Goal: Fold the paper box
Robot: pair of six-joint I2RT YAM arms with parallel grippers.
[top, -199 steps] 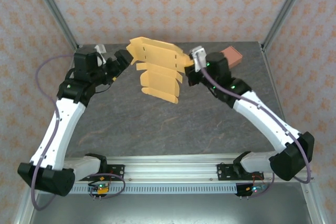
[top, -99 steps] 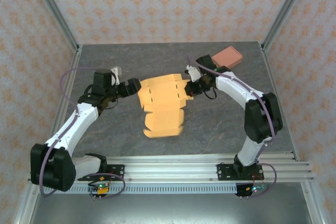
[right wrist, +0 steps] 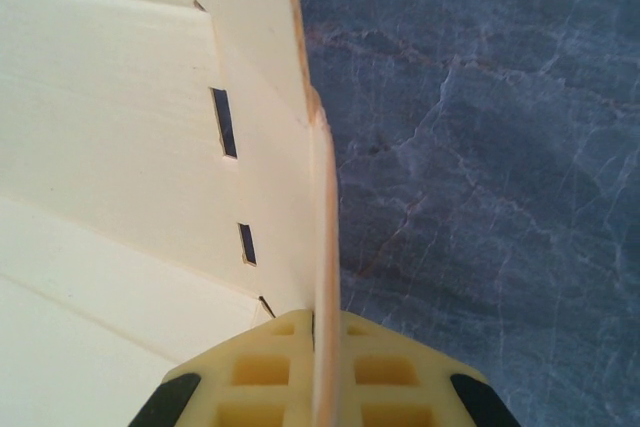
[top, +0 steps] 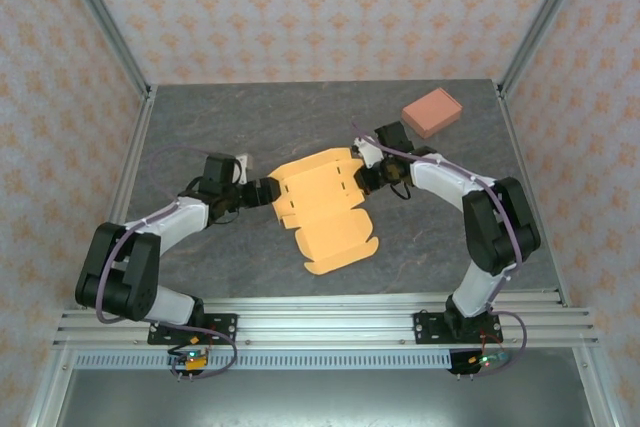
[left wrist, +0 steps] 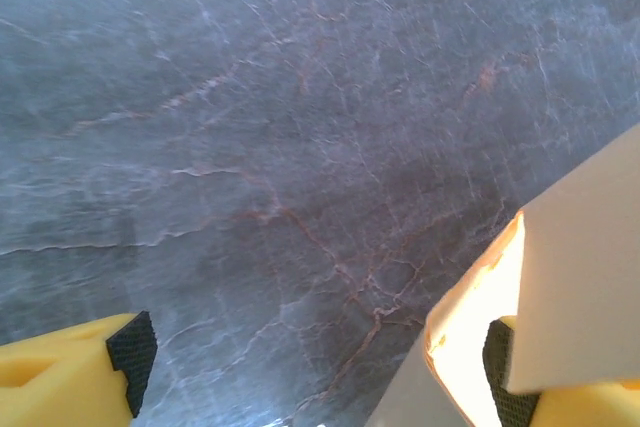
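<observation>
Terracotta block (top: 432, 113) at far right of grey table (top: 250, 117)

A lab test cell: aluminium posts (top: 103, 17), patterned panels (top: 330, 7), stone-look tabletop (top: 250, 117), mounting rail (top: 320, 322).

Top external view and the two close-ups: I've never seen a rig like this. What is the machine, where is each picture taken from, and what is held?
Two white robot arms stand at the near edge of a grey table. The wide picture looks down from above; each close-up comes from a camera on one wrist. An unfolded orange paper box stretches between the arms, and a pink block sits far right. The right claw is shut on the sheet's edge. The left claw is open, the sheet beside one finger.
</observation>
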